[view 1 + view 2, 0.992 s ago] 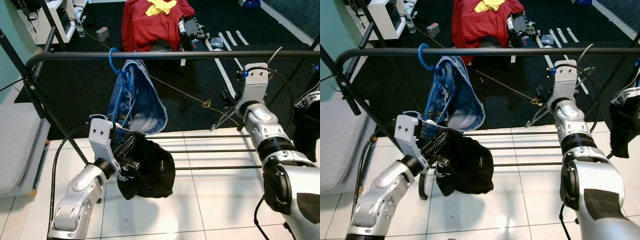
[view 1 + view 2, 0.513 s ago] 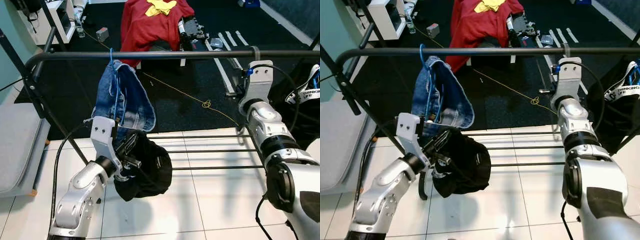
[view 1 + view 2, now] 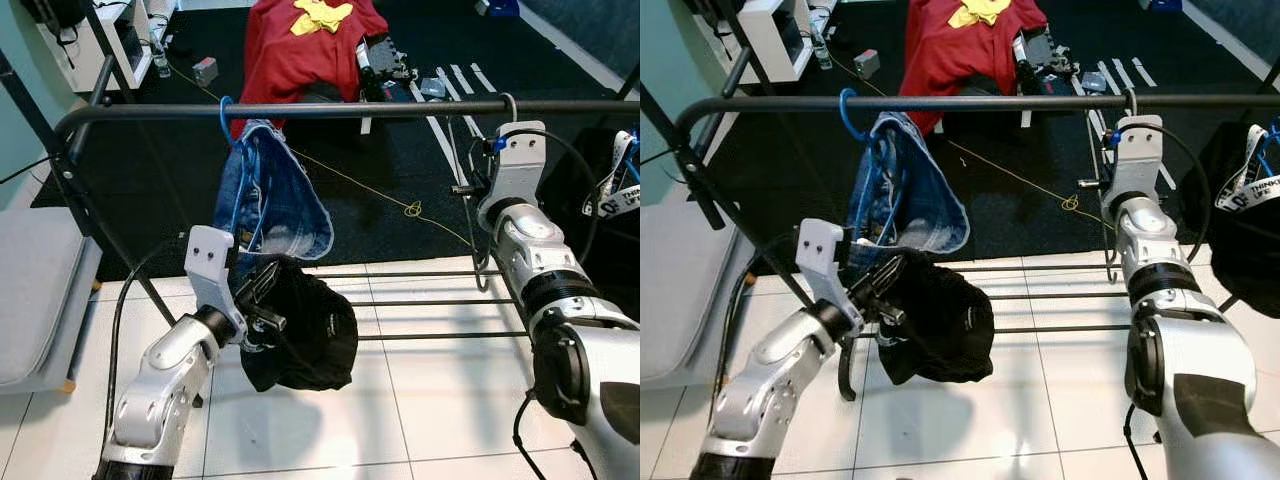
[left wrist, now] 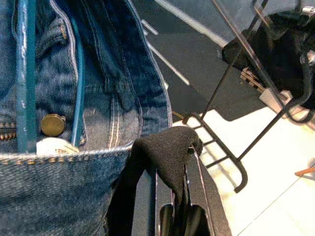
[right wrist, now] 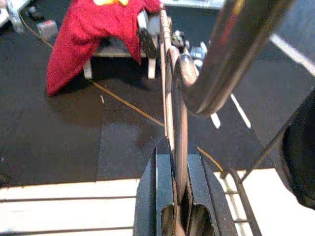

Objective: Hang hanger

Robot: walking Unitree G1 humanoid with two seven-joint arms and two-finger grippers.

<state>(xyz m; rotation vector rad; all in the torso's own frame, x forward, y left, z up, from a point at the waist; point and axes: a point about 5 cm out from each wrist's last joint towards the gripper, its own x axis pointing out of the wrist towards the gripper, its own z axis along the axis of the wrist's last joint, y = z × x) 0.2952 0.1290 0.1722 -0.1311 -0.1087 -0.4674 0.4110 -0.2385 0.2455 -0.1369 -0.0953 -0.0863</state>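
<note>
Hanger (image 5: 173,88) hooked over rail (image 3: 350,109), upper right, pinched by right gripper (image 5: 176,162); left gripper (image 4: 172,172) seemingly clamps black cloth (image 3: 305,335).

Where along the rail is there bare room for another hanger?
The rail is bare between the blue hook holding the jeans and the metal hanger in the right hand. Right of that, black garments crowd it.

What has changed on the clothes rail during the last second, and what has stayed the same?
The right gripper shifted the metal hanger at the rail; its hook now sits over the rail. The jeans on the blue hanger swung left, then back. The left gripper still holds the black garment.
</note>
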